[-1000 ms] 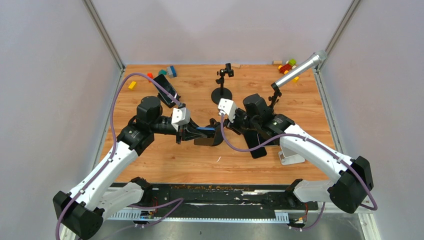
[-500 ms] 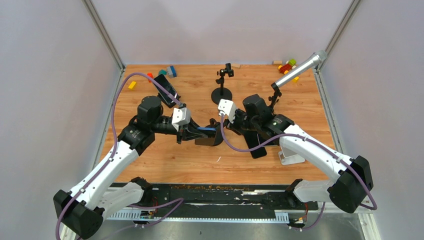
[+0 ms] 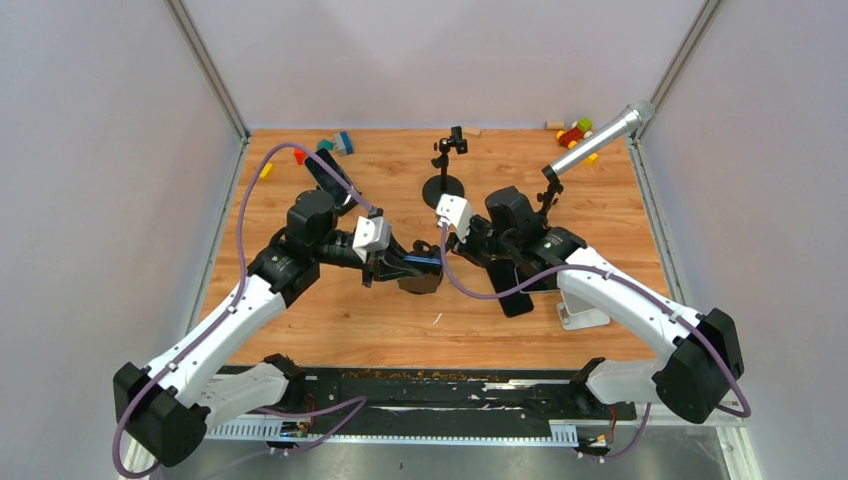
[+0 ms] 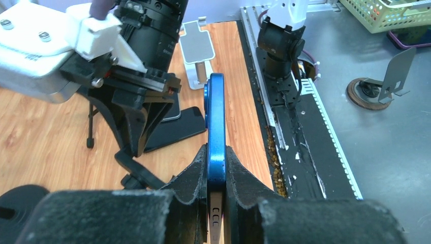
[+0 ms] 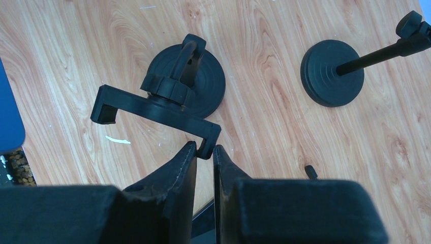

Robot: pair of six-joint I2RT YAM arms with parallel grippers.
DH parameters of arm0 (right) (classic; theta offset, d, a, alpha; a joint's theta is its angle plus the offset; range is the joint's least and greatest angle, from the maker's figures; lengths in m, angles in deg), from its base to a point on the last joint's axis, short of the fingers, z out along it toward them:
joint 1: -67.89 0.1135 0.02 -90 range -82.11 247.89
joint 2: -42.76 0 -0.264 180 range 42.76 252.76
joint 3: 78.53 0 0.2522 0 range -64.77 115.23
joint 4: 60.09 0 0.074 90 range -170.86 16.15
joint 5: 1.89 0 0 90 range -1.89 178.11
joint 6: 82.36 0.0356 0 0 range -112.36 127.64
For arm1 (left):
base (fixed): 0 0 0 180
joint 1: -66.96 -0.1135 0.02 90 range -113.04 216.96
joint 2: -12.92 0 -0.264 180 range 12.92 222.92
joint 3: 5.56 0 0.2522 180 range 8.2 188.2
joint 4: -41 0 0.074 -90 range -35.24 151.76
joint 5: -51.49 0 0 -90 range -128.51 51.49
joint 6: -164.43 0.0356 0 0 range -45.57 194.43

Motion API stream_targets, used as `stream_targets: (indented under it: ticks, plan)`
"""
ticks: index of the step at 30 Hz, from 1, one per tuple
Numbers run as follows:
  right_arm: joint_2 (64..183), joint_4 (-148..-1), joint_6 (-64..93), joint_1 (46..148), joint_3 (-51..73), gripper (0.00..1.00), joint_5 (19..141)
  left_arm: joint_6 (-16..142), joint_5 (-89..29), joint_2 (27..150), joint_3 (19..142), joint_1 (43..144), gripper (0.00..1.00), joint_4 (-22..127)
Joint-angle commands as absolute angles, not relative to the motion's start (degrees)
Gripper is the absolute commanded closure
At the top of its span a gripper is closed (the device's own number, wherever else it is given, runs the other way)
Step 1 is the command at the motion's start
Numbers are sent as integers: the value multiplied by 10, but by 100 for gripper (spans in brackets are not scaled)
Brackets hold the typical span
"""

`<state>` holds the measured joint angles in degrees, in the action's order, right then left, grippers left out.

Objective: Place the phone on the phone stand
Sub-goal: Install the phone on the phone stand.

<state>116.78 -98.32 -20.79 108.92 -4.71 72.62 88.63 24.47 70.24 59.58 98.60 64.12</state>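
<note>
Wood-grain tabletop (image 3: 330, 320) is enclosed by pale grey walls (image 3: 100, 150). At its middle the phone stand (image 5: 157, 107) is seen: a black round base, a short neck and a long clamp bracket hooked at both ends. One hooked end is pinched between the closed fingers of the right gripper (image 5: 204, 148). The phone (image 4: 216, 127) is held edge-on just beside the phone stand, on the left arm's side, not yet seated in the bracket; it is clamped between the padded fingers of the left gripper (image 4: 216, 152). A glossy blue rounded frame is shown, with small dark buttons set into the edge near the pads. Only this edge is presented, so no brand or writing can be read. Beyond the phone stand a second black stand (image 5: 330, 71) with a disc base and thin rod is placed. Right of the phone stand a black handset (image 3: 512, 292) is laid flat, and farther right a white holder (image 3: 580, 315) is set.
</note>
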Motion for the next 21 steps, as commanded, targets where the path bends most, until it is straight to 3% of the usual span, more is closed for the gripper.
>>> stream_targets:
  ticks: [1,5,21]
  plan:
    - [1175,-971,-189,1088,-24,95,720,882,264,722,609,1009,100,563]
    - [1184,-971,-185,1088,-14,100,715,886,272,751,615,1036,100,538]
    - [1198,-981,-185,1059,11,100,659,921,245,889,654,1091,100,425]
